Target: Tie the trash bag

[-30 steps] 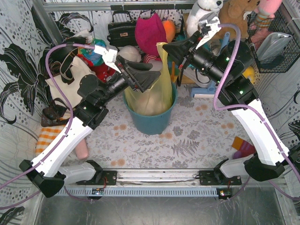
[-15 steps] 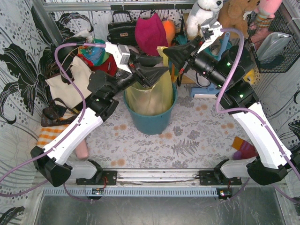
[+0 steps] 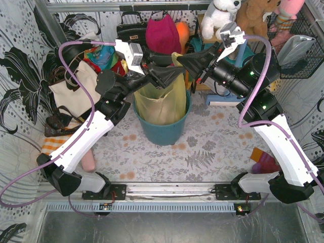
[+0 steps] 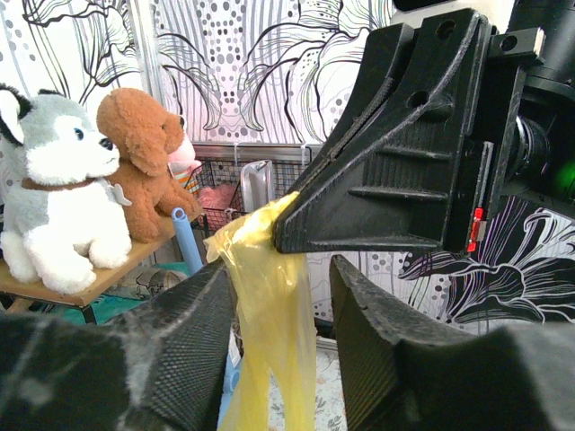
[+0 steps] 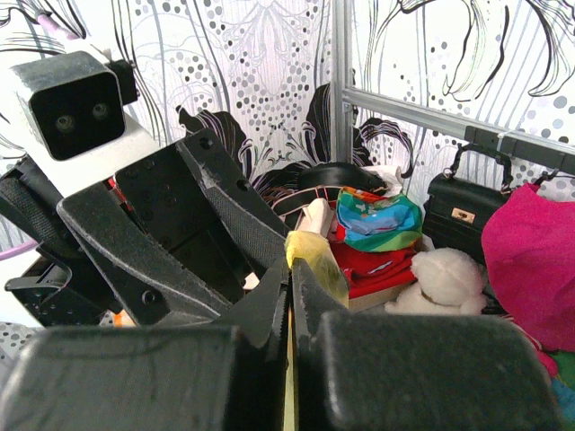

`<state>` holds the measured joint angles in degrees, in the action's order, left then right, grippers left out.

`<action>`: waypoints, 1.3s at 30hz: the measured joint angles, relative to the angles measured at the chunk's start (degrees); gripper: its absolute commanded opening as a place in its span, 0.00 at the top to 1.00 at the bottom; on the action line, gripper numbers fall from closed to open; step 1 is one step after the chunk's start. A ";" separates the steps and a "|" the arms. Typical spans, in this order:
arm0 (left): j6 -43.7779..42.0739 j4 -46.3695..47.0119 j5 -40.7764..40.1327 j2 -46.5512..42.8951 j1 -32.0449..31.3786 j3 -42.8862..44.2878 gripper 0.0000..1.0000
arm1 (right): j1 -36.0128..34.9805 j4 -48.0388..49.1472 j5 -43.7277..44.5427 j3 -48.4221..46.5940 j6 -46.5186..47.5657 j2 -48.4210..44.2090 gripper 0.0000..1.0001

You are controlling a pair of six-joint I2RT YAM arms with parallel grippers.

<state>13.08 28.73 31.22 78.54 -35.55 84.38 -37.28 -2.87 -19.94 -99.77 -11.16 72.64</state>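
Fingers of our right end effector [image 3: 177, 57] pinch the trash bag [image 3: 163, 104] flap tight. Our left end effector [image 4: 280, 274] is open around it.

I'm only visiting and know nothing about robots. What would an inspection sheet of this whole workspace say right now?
Surface: table under a grey leaf-print cover, with a few brownish printed flowers.
Job's things: yellow trash bag sits in a teal bin, with one flap raised.
Clutter: cream tote bag, black handbag, plush husky and brown plush dog at the back.
Pincers: right pincer is shut on the raised flap; left pincer is open, its fingers on either side of that flap.
Cables: left purple cable and right purple cable loop beside their arms.
Surroundings: black-and-white patterned walls; wire basket on the right.
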 measured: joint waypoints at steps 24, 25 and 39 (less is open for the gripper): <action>1.81 3.80 2.82 1.22 0.68 0.13 0.90 | 0.00 0.39 -0.15 1.25 0.07 -1.38 1.00; 1.79 3.78 2.86 1.22 0.68 0.13 0.94 | 0.00 0.37 -0.11 1.36 0.07 -1.49 1.00; 2.12 3.56 2.86 1.22 0.68 0.13 1.00 | -0.04 0.37 1.55 1.42 0.26 -1.53 0.69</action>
<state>15.20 32.29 34.09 79.77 -34.87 84.51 -37.32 -2.50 -18.39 -98.35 -10.90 71.11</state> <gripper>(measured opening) 0.011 0.265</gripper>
